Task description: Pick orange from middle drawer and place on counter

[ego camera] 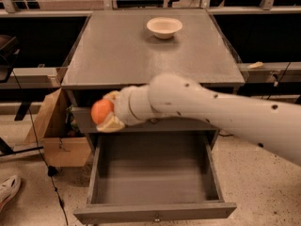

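Observation:
My gripper [106, 113] is shut on the orange [101, 110], a small round bright fruit. It holds the orange in the air in front of the cabinet's left side, just below the counter's front edge and above the open middle drawer [155, 173]. The drawer is pulled out and its grey inside is bare. The counter [141, 51] is the flat grey cabinet top behind and above the gripper. My white arm reaches in from the right and hides the upper drawer front.
A cream bowl [164, 27] stands at the back of the counter. A cardboard box [56, 135] sits on the floor left of the cabinet. A shoe [8, 192] lies at the lower left. Cables run along the floor.

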`<move>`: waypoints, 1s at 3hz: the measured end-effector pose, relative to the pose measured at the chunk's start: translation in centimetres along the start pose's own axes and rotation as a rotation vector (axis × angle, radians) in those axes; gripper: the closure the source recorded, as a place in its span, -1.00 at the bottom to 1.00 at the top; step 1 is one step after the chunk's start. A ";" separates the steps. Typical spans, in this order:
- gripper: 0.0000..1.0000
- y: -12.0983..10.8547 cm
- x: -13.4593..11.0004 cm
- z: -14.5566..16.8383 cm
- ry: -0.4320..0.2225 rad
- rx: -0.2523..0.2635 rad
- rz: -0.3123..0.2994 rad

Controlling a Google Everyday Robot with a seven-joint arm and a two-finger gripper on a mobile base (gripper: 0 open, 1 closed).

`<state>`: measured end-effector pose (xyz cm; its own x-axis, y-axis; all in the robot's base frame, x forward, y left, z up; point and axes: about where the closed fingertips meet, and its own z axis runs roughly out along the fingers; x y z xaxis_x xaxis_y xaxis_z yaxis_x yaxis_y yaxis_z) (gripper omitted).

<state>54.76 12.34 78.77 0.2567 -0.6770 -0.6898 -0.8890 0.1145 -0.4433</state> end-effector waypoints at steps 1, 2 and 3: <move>1.00 -5.7 -4.0 -2.6 0.085 0.111 -0.093; 1.00 -9.5 -7.6 -2.4 0.168 0.194 -0.182; 1.00 -10.1 -6.9 -3.0 0.177 0.207 -0.173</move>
<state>60.79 13.74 89.71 0.3115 -0.8130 -0.4919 -0.7373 0.1198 -0.6649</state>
